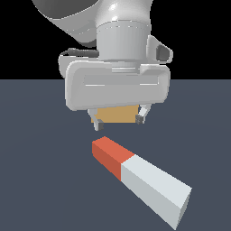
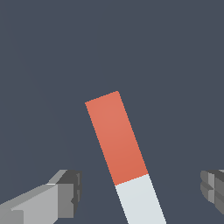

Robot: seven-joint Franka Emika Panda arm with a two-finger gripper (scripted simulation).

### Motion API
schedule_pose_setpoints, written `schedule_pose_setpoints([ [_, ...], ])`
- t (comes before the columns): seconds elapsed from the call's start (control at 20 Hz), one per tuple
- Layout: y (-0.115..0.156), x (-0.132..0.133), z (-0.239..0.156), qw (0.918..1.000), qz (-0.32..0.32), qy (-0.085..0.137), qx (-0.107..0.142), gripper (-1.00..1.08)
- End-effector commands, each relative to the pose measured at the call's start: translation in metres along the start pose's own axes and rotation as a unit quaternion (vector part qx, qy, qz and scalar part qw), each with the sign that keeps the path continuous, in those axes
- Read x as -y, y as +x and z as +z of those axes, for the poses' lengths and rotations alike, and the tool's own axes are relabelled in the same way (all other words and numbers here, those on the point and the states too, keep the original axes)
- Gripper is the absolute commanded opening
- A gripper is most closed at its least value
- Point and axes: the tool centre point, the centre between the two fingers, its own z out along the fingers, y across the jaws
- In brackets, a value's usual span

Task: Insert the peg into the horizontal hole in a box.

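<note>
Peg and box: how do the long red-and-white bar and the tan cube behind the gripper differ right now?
The long square-sectioned red-and-white peg lies in full view on the dark floor; the plain tan box is mostly hidden behind the open gripper. The peg has two colours, red end towards the box; the box is one tan colour. The peg is long and slim; the box looks blocky. Both are flat-faced, and neither is gripped.
</note>
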Motion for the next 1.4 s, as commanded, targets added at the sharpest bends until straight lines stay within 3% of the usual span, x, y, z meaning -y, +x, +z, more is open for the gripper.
schedule_pose_setpoints([
  [0.0,-0.013,0.0,0.006,0.9996,-0.027,-0.001,0.001,1.0],
  [0.7,-0.071,-0.014,0.033,0.9888,-0.149,-0.003,0.005,1.0],
  [1.35,-0.082,-0.02,0.038,0.985,-0.173,-0.004,0.006,1.0],
])
